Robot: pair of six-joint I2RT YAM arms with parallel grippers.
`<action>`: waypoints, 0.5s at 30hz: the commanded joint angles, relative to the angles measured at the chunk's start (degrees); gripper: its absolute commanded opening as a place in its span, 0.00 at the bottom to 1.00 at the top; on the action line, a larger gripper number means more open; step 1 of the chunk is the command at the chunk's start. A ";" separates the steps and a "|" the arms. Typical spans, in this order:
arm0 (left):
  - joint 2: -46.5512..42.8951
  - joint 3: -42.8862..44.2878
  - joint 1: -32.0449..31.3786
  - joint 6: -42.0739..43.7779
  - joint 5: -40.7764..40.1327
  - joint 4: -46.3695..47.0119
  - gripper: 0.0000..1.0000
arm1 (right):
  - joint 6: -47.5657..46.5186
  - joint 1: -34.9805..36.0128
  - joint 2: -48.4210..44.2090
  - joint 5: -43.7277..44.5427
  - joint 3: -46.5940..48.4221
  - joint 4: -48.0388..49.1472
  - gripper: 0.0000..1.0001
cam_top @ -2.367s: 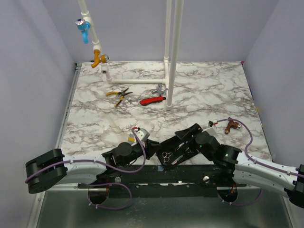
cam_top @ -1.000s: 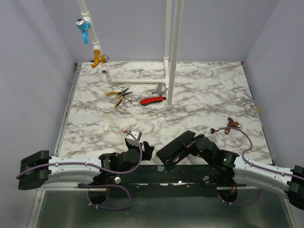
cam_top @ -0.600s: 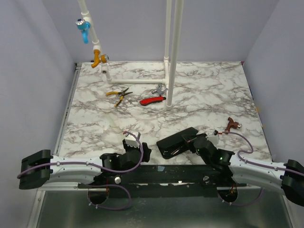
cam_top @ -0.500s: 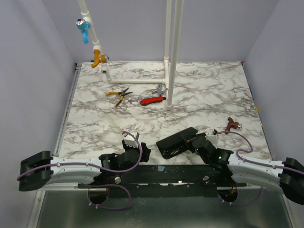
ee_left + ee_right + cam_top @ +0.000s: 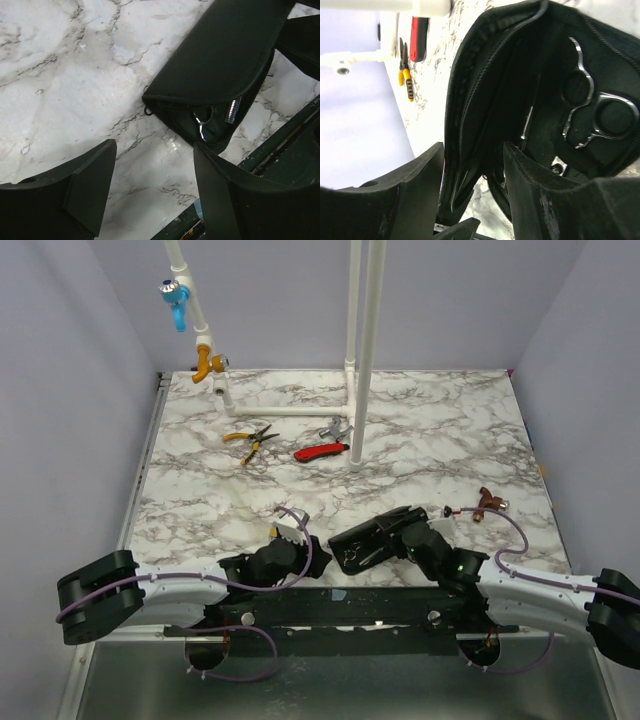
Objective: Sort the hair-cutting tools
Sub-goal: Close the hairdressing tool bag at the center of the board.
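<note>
Top external view: a black zip case [image 5: 372, 538] is seen lying on the marble table [image 5: 450, 430], between the two grippers and close to the near edge. In the left wrist view, the left gripper [image 5: 155, 155] is seen with its two fingers spread wide, and nothing is held between them. The case lies just ahead of these fingers and is not touched by them. Its open mouth is turned toward the right-hand finger, and a bit of shiny metal can be seen inside. In the right wrist view, the right gripper [image 5: 472, 150] is also seen with its fingers apart. The zip edge of the case's flap runs between them, but it is not squeezed. The case is open right in front of this gripper. The silver scissors [image 5: 592, 112] are tucked inside it, ahead and to the right of the fingers, with both finger rings showing. A thin stick [image 5: 529, 120] is slotted in beside them, nearer the fingers. Far ahead of both grippers, the yellow pliers [image 5: 250, 438] and the red-handled tool [image 5: 322, 451] are laid near the white pipes [image 5: 360, 350].
</note>
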 commanded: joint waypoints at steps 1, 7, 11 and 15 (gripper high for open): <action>0.85 2.31 0.30 1.90 2.42 2.56 0.68 | -9.67 -0.23 2.34 -1.10 4.32 -1.64 0.55; -4.76 1.18 0.25 3.92 -1.72 2.31 0.80 | -19.19 -0.26 5.25 -3.05 8.80 -3.31 0.60; -4.11 3.80 1.68 8.86 -2.22 1.86 0.82 | -22.18 -0.23 4.93 -2.69 9.24 -3.31 0.61; 0.59 7.57 5.71 12.74 0.65 2.57 0.82 | -24.02 -0.20 3.75 -1.87 8.33 -5.50 0.61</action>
